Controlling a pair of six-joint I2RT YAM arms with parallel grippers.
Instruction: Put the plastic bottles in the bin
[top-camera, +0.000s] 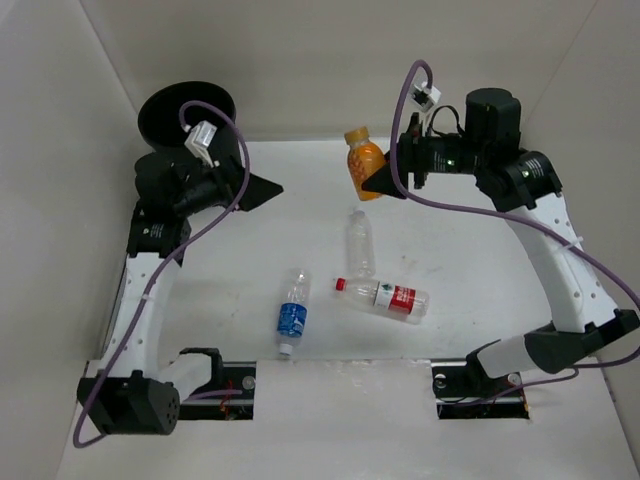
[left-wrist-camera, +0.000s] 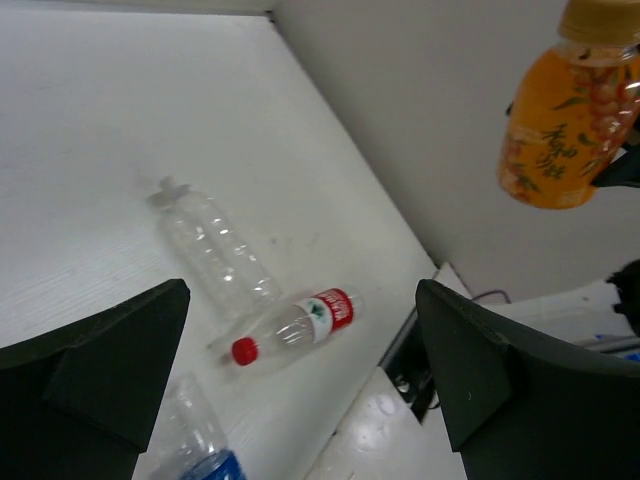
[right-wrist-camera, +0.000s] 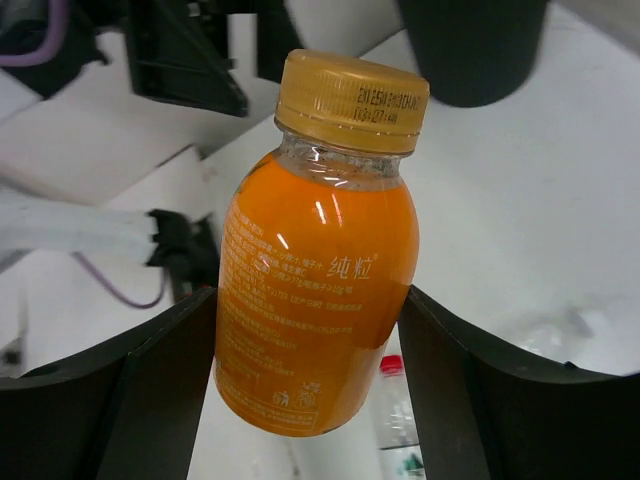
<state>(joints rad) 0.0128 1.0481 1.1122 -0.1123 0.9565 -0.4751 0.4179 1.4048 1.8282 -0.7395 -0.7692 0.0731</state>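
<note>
My right gripper (top-camera: 378, 182) is shut on the squat orange bottle (top-camera: 362, 162) and holds it in the air near the back wall; it fills the right wrist view (right-wrist-camera: 318, 290) and shows in the left wrist view (left-wrist-camera: 565, 120). The clear unlabelled bottle (top-camera: 361, 242), the red-label bottle (top-camera: 388, 297) and the blue-label bottle (top-camera: 292, 315) lie on the table. The black bin (top-camera: 186, 112) stands at the back left. My left gripper (top-camera: 262, 190) is open and empty, beside the bin, high above the table.
White walls enclose the table on the left, back and right. The bin's base also shows at the top of the right wrist view (right-wrist-camera: 480, 45). The arm bases and cables sit at the near edge.
</note>
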